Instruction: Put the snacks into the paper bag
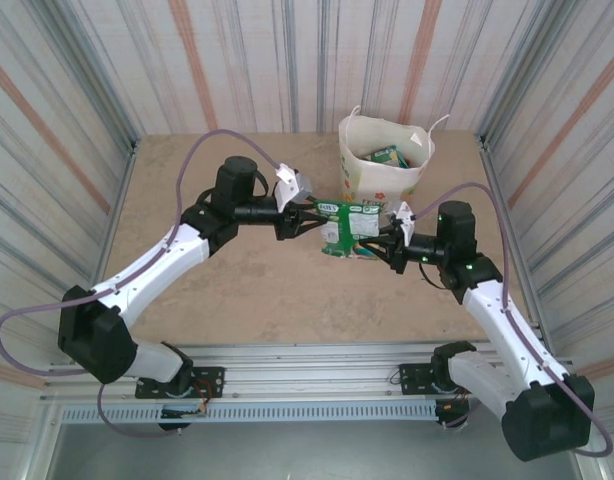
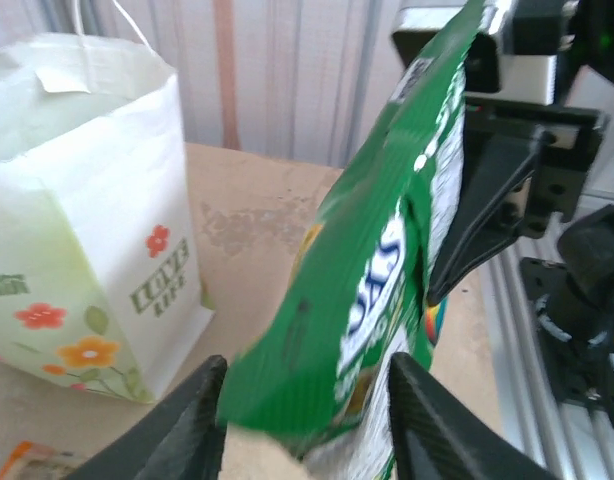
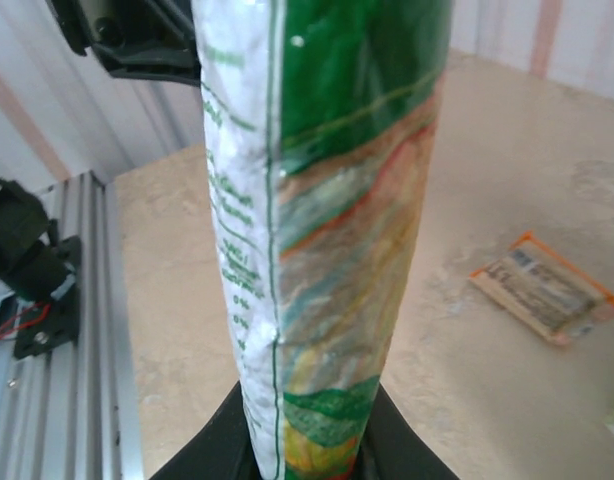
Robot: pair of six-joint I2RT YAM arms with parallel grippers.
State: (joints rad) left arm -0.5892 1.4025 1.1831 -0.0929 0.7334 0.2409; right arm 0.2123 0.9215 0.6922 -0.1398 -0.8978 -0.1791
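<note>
Snack packet (image 1: 349,228), green, aloft, clamped in right gripper (image 1: 389,239); other end straddled by left gripper (image 1: 305,220), jaws spread, hold unclear; long axis running gripper to gripper; just beyond, closer to right arm, upright paper bag (image 1: 372,182), mouth open.

The left arm (image 1: 147,265) climbs from its base at the lower left of the top view, bends at a black joint left of centre, and its wrist points to the right. The right arm (image 1: 492,300) climbs from the lower right, bends right of centre, and its wrist points to the left. The left gripper (image 1: 309,222) and the right gripper (image 1: 385,242) face each other near the middle, both off the table. The right one clamps one end of a green packet (image 1: 349,228); the left one's jaws are spread around the other. In the left wrist view the black fingers (image 2: 192,425) stand wide at the bottom edge; in the right wrist view the fingers (image 3: 212,455) stand close together.
</note>
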